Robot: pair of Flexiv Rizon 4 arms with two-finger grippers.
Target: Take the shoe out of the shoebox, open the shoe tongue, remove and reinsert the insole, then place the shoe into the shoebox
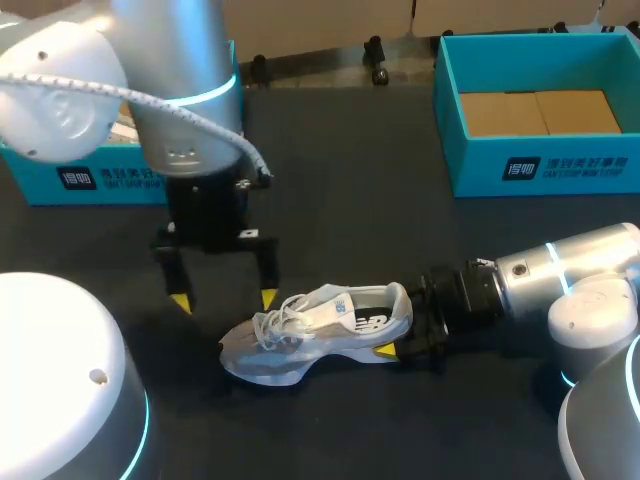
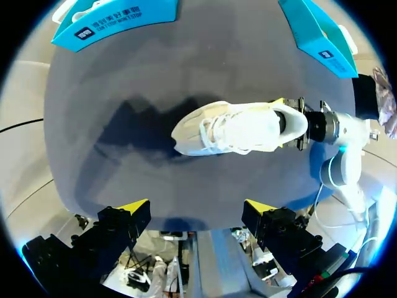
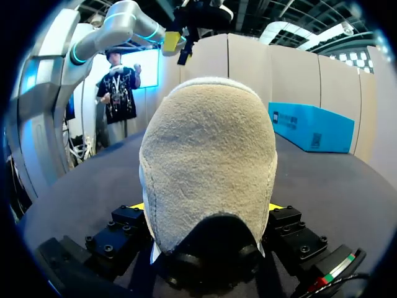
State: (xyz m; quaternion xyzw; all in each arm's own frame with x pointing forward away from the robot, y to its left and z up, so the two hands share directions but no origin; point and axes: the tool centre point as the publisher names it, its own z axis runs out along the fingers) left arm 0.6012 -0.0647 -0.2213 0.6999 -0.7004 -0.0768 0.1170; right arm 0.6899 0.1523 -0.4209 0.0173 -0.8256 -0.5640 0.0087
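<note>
A white shoe (image 1: 320,328) lies on the black table, toe toward the left, heel toward the right. My right gripper (image 1: 405,328) comes in low from the right and is shut on the shoe's heel, one finger on each side. In the right wrist view the grey heel (image 3: 208,167) fills the space between my right gripper's (image 3: 206,208) fingers. My left gripper (image 1: 224,298) hangs open above the table just left of the toe, holding nothing. In the left wrist view the shoe (image 2: 232,127) lies well ahead of the left gripper (image 2: 197,208), with the right gripper (image 2: 293,121) on its heel.
A teal shoebox (image 1: 530,165) stands open at the back right, showing a brown cardboard floor. Another teal box (image 1: 90,175) sits at the back left, partly hidden behind my left arm. The teal box (image 3: 310,127) also shows beyond the heel.
</note>
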